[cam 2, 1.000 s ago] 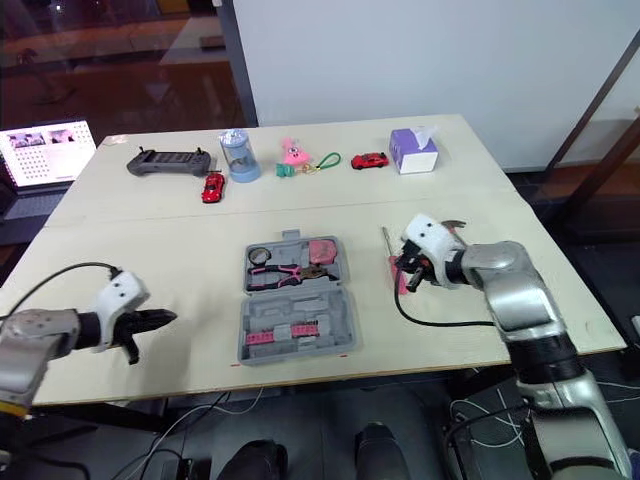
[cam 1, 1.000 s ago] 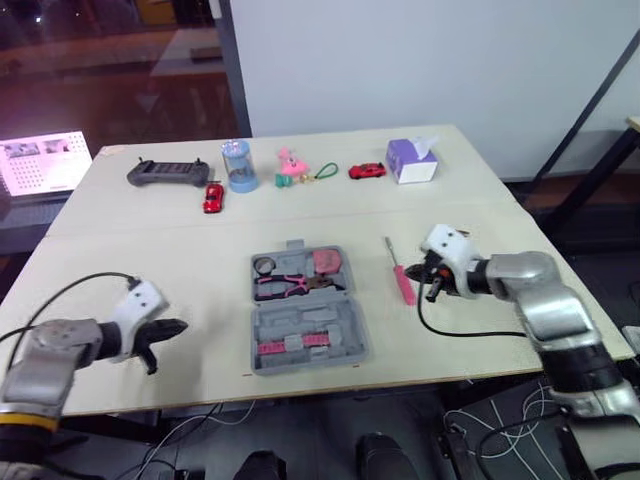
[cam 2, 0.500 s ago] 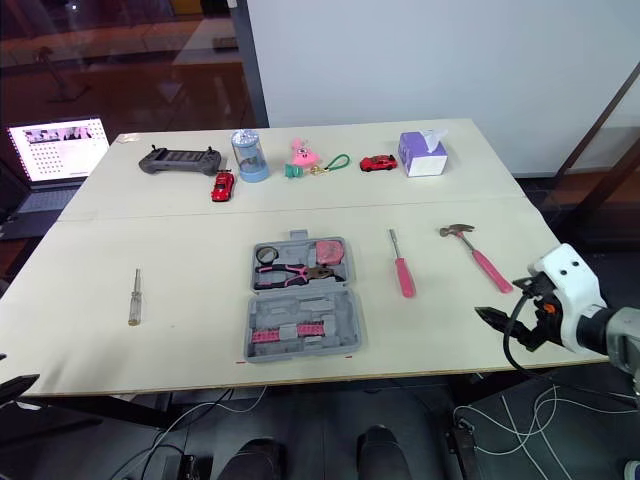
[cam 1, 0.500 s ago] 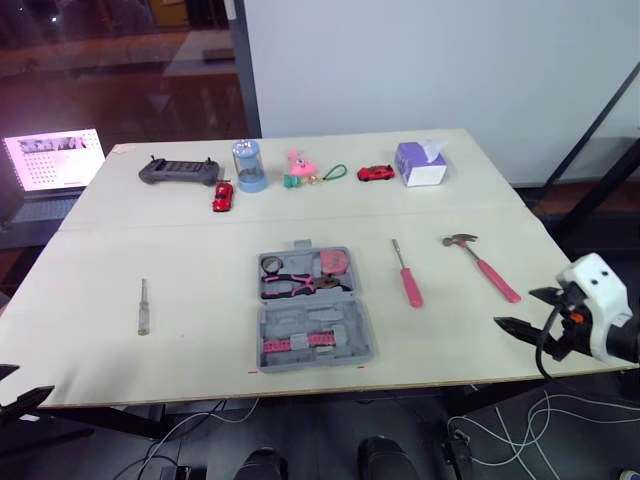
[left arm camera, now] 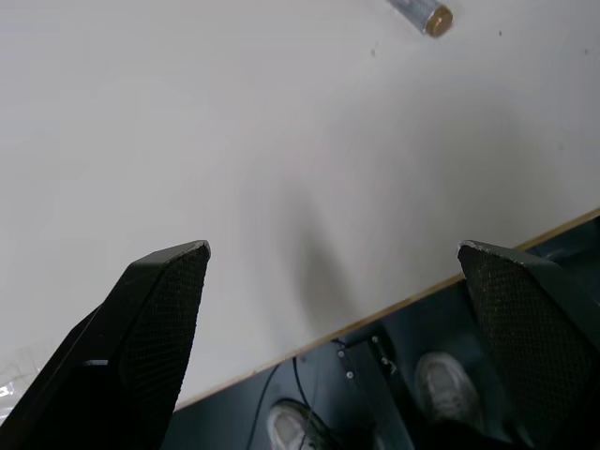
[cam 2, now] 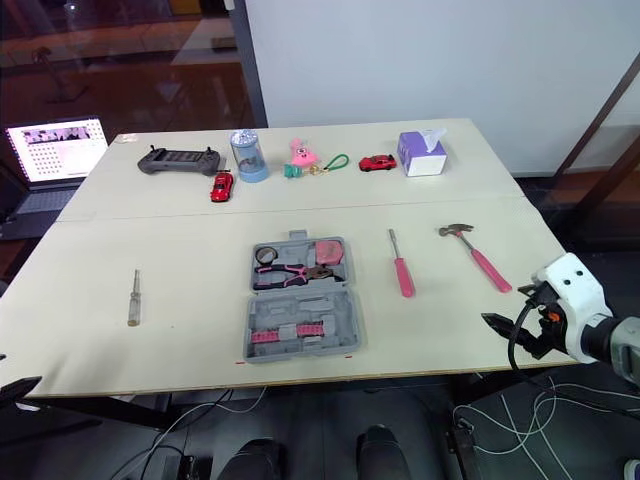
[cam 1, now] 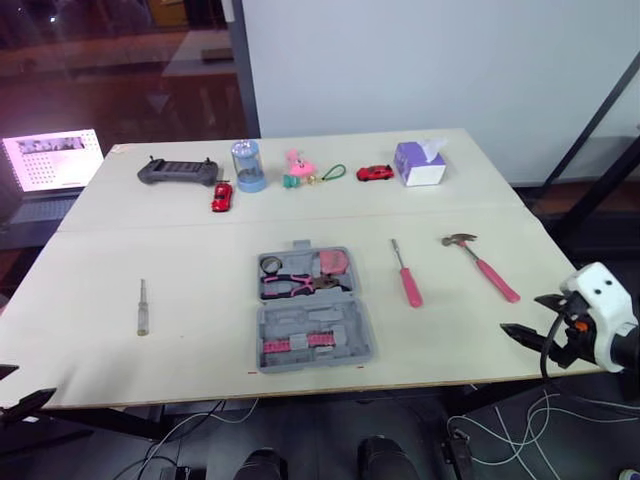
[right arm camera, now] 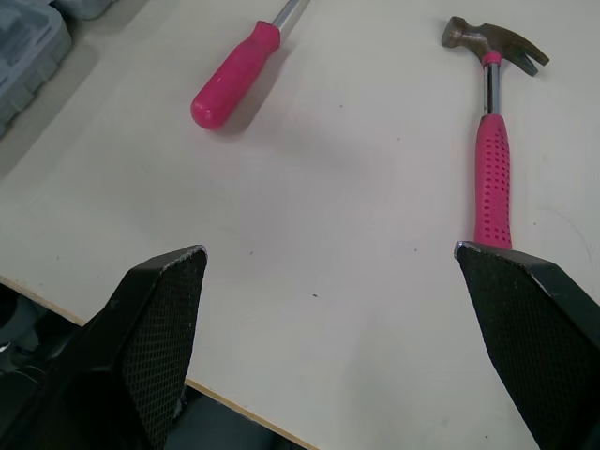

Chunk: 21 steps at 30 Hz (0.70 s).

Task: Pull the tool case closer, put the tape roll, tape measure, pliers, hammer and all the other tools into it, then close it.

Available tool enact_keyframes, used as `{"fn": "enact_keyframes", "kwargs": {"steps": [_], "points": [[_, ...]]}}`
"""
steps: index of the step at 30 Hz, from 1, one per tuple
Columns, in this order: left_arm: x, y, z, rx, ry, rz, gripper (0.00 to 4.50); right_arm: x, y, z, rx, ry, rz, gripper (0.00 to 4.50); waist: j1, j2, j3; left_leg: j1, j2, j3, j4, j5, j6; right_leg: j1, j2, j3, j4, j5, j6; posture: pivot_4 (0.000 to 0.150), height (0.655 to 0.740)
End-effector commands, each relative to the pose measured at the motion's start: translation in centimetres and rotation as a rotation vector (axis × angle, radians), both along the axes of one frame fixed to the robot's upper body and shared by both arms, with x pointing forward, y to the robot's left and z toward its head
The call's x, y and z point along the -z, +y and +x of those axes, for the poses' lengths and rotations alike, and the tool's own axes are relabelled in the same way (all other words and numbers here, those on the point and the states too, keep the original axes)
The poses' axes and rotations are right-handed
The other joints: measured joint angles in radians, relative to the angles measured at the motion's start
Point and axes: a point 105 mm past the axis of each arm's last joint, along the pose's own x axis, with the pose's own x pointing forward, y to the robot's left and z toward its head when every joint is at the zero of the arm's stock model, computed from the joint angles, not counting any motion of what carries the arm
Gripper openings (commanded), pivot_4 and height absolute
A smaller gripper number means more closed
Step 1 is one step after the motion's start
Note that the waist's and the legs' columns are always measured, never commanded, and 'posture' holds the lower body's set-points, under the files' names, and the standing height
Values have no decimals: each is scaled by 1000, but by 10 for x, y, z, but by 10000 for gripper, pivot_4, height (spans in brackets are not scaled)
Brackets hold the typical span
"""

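Observation:
The grey tool case point(cam 1: 312, 310) lies open at the table's middle, holding pink pliers point(cam 1: 300, 283), a tape roll point(cam 1: 269, 264) and a pink tape measure point(cam 1: 331, 263). A pink-handled screwdriver point(cam 1: 405, 275) and a pink-handled hammer point(cam 1: 480, 265) lie to its right, also seen as screwdriver point(right arm camera: 239, 75) and hammer point(right arm camera: 492, 159). A small clear screwdriver point(cam 1: 142, 307) lies to the left. My right gripper point(cam 1: 530, 317) hovers open at the table's near right edge, short of the hammer. My left gripper point(left arm camera: 333, 248) is open over the near left edge, empty.
Along the far side stand a game controller point(cam 1: 178, 172), a red toy car point(cam 1: 220, 196), a blue cylinder point(cam 1: 248, 165), a pink toy point(cam 1: 293, 168), another red car point(cam 1: 375, 172) and a tissue box point(cam 1: 417, 162). A laptop point(cam 1: 50, 160) sits far left.
A second ago both grippers were shut over the table, left and right of the case. Both have drawn back to the near edge and opened. The camera view has also shifted.

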Motion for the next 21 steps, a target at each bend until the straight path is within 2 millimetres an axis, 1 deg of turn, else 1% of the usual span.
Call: {"fn": "enact_keyframes", "kwargs": {"steps": [1, 4, 6, 8, 9, 10, 12, 14, 15, 16, 17, 20, 21], "points": [[-8, 0, 10, -50, -59, -60, 44425, -17, 16, 8, -44, -74, 0, 45000, -1, 0, 0, 0, 0, 0, 0, 0, 0, 0, 0, 0, 0, 0, 0, 1500, 7400], [-9, -13, 21, -121, -122, -193, 44425, -30, 45, 18, -116, -127, 64, 45000, -5, 0, 0, 1, 0, 0, 0, 0, 0, 0, 0, 0, 1, 0, 0, 1500, 7400], [-4, -28, 28, -181, -145, -239, 44425, -40, 73, 25, -201, -163, 126, 45000, -6, 0, 0, 1, 0, 0, 0, 0, 0, 0, 0, 0, 1, 0, 0, 1500, 7400], [-5, -47, 38, -247, -205, -298, 44425, -48, 104, 30, -307, -192, 178, 45000, -5, 0, 0, 1, 0, 0, 0, 0, 0, 0, 0, 1, 1, 0, 0, 1500, 7400], [-7, -54, 41, -258, -224, -319, 44425, -50, 114, 32, -343, -198, 194, 45000, -4, 0, 0, 1, 0, -1, 0, 0, 0, 0, 0, 1, 1, 0, 0, 1500, 7400], [-8, -61, 45, -287, -248, -326, 44425, -51, 129, 33, -399, -203, 214, 45000, -2, -1, 0, 1, 0, -1, 0, 0, 0, 0, 0, 1, 1, 0, 0, 1500, 7400], [-10, -72, 51, -327, -274, -322, 44425, -51, 148, 34, -466, -204, 235, 45000, 5, -3, -1, 0, 0, -2, 2, 0, 0, 0, 0, 0, 2, 0, 0, 1500, 7400], [-6, -82, 63, -373, -257, -257, 44425, -49, 173, 34, -551, -201, 262, 45000, 14, -3, -1, 0, 0, -2, 3, 0, 0, 0, 0, 0, 2, 0, 0, 1500, 7400], [-5, -86, 67, -384, -247, -233, 44425, -49, 181, 34, -576, -200, 270, 45000, 21, -3, -1, 0, 0, -2, 3, 0, -1, 0, 0, 0, 2, 0, 0, 1500, 7400], [-4, -93, 74, -395, -241, -261, 44425, -47, 190, 34, -598, -192, 281, 45000, 27, -3, -1, 0, 0, -2, 3, 1, -2, 0, 0, 0, 2, 1, -1, 1500, 7400], [-4, -98, 78, -401, -236, -289, 44425, -46, 194, 33, -608, -186, 286, 45000, 30, -3, -1, 0, 0, -2, 3, 1, -2, 0, 0, 0, 2, 1, -1, 1500, 7400], [-3, -106, 91, -402, -230, -280, 44425, -41, 202, 36, -607, -175, 273, 45000, 28, -4, -1, -1, -1, -2, 3, 2, -3, 0, 0, 0, 2, 1, 0, 1500, 7400], [-2, -108, 95, -400, -223, -267, 44425, -38, 203, 37, -610, -172, 256, 45000, 27, -4, -1, -1, -1, -2, 3, 3, -6, -1, 0, 0, 1, 1, 0, 1500, 7400]]}}
